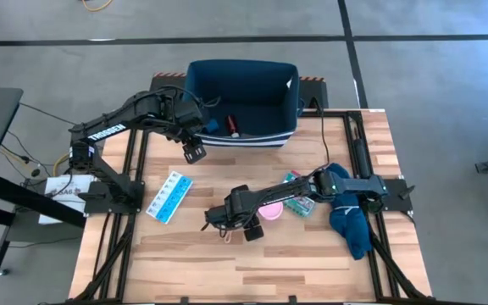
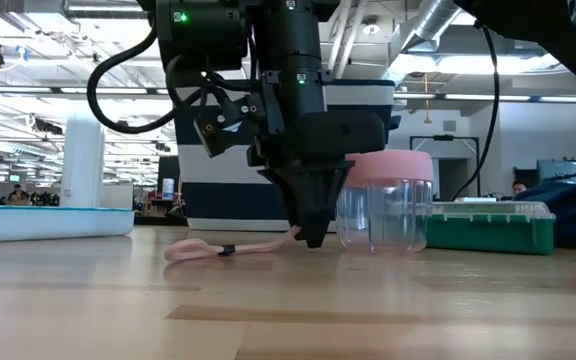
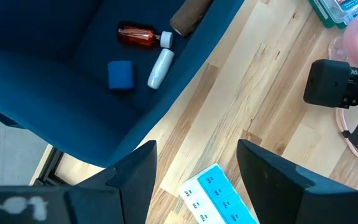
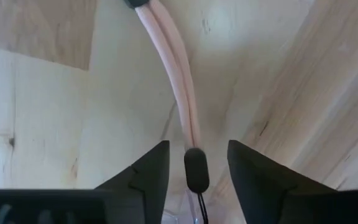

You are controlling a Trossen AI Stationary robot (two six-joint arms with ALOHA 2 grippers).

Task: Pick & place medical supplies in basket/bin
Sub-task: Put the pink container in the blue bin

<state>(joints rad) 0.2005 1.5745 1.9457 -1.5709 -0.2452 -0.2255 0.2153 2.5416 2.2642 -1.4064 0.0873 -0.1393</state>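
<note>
My right gripper (image 1: 225, 225) (image 2: 313, 238) points down at the table's middle and is open. Its fingers stand on either side of a pink strap (image 4: 174, 74) with a black slider (image 4: 196, 169), without touching it. The strap leads to the pink-lidded round container (image 2: 383, 205) (image 1: 271, 210). The green first-aid box (image 1: 299, 203) lies behind the container. My left gripper (image 1: 195, 152) (image 3: 194, 155) hangs open and empty above the table by the navy bin's (image 1: 242, 64) near wall. The light-blue pill organiser (image 1: 169, 196) lies flat below it. In the bin lie a red-white bottle (image 3: 138, 35), a blue cube (image 3: 120, 74), a white tube (image 3: 159, 67) and a brown bar (image 3: 190, 14).
A long dark-blue cloth (image 1: 350, 222) lies at the table's right under the right arm. The bin stands at the far edge. Bare wood (image 1: 227, 263) stretches along the near side. The green box also shows in the low view (image 2: 488, 228).
</note>
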